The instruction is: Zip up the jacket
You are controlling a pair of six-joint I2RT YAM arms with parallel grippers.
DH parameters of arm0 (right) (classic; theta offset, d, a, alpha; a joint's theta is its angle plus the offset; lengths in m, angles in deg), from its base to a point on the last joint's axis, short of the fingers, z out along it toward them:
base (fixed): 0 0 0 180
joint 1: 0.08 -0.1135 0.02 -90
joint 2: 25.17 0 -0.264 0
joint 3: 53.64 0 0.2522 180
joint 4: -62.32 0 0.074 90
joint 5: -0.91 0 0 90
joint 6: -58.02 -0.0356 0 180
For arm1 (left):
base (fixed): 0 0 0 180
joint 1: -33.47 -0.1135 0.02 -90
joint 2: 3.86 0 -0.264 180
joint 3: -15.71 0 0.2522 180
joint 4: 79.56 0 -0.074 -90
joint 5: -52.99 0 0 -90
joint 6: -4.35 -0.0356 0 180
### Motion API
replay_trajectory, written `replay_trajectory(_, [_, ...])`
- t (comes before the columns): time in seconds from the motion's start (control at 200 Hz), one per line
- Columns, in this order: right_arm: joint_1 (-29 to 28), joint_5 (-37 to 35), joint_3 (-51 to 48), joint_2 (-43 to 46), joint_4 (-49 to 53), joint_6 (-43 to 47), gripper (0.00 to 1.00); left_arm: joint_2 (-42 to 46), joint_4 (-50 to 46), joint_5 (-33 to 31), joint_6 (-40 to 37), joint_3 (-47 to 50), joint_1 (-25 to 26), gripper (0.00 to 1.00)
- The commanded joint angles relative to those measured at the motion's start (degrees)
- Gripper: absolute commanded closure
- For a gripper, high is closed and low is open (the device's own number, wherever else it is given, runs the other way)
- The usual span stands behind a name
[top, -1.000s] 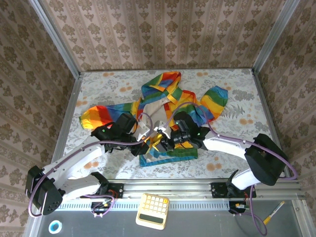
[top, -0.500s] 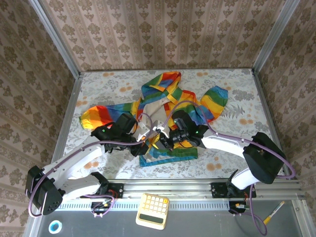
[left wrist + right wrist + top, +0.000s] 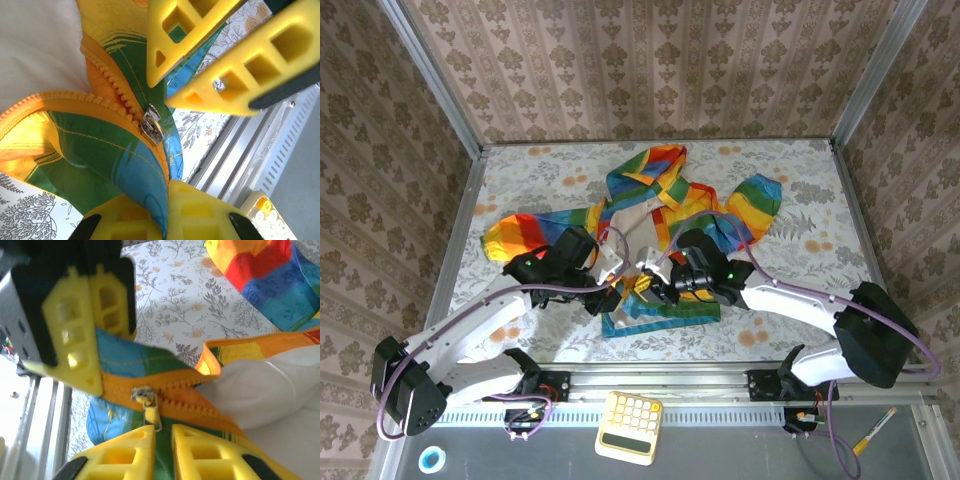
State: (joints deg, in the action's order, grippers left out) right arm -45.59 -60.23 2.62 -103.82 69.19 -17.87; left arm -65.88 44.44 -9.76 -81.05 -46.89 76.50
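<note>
The rainbow-striped jacket (image 3: 640, 185) lies open on the table, beige lining up, with its hem bunched near the front edge. My left gripper (image 3: 167, 187) is shut on the blue-green hem fabric beside the orange zipper (image 3: 117, 97). The metal slider (image 3: 151, 127) sits just beyond its fingertips, where the two zipper rows meet. My right gripper (image 3: 163, 429) faces the left gripper (image 3: 97, 382) from the other side. Its jaws stand a narrow gap apart, and the slider's pull tab (image 3: 151, 415) hangs right at the mouth of that gap. From above, both grippers (image 3: 620, 290) (image 3: 655, 285) meet over the hem.
The floral table (image 3: 800, 200) ends at a metal rail (image 3: 650, 380) close in front of the hem. A yellow calculator (image 3: 629, 427), a pen (image 3: 873, 430) and a tape roll (image 3: 431, 460) lie on the shelf below. One sleeve (image 3: 520, 232) stretches left, another (image 3: 758, 200) right.
The right arm's elbow has swung right and toward the front edge, and its wrist has shifted slightly right. The left arm and the hem it holds have stayed put.
</note>
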Motion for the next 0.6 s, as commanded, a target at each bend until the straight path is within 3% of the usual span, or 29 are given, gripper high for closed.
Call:
replay_trajectory(0.0, [-0.78, -2.94, -1.54, 1.47, -2.76, 4.85, 0.75, 0.85, -1.84, 1.27, -2.22, -1.92, -0.32, 1.00])
replay_trajectory(0.595, [-3.77, -4.62, 0.78, -0.71, -3.30, 9.09, 0.69, 0.67, -2.15, 2.25, -2.32, -2.16, -0.33, 1.00])
